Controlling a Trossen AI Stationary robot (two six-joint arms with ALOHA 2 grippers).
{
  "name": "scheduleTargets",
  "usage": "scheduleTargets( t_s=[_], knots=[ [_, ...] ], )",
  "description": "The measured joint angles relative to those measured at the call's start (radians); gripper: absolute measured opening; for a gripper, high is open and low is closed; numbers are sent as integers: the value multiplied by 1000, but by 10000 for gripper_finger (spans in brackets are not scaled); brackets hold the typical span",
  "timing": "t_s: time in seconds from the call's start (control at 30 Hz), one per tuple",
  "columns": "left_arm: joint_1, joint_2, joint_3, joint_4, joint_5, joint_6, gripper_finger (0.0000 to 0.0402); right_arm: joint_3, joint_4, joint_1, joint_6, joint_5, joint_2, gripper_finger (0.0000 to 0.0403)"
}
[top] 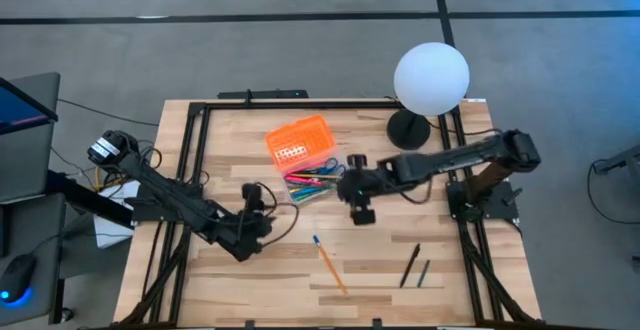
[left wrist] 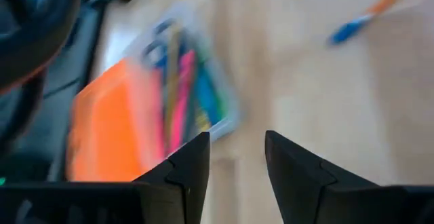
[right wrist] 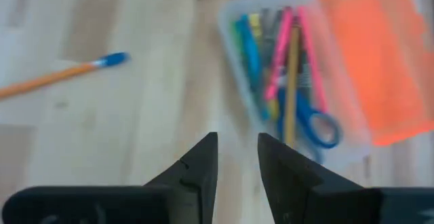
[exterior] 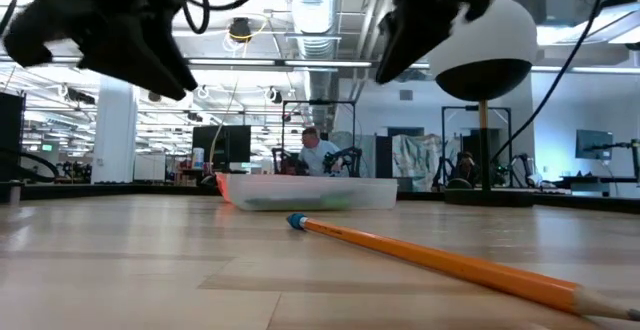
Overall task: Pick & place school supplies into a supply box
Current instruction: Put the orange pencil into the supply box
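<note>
The small clear plastic supply box lies open slightly above the centre of the high view, on the pale wooden table. Its bright orange ribbed lid is folded back toward the upper left, touching the tray. Inside the tray lie several thin pens and markers in green, blue, pink and yellow, side by side, together with small blue-handled scissors at one end.

Just to the right of the box in the high view hangs the right gripper. In its wrist view its two dark fingers stand a little apart with nothing between them, just short of the tray's near wall. The left gripper is lower left of the box, above the table. Its fingers are parted with a clear gap and hold nothing.

Below the box, in the lower middle of the high view, lies a long orange pencil with a blue tip, well apart from the tray. To its right, two dark pens lie close together. A white globe lamp on a black base stands at the upper right of the table. In the low view, a person sits far off in the room behind.
</note>
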Motion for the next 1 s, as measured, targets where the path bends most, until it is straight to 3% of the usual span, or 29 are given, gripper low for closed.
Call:
scheduleTargets(
  t_s=[0.23,0.4,0.6,0.77,1.0],
  knots=[
    [30,2,-66,421,327,412,138,-1,-88,160,158,64,-15,98],
    [91,2,-132,635,566,558,138,-64,-76,252,290,83,-16,98],
    [169,40,-150,713,695,619,138,-144,-74,346,474,162,-17,98],
    [230,177,-150,850,766,706,138,-192,-75,400,599,206,-18,98],
    [317,353,-35,858,904,742,138,-210,-80,452,677,214,-18,98]
  ],
)
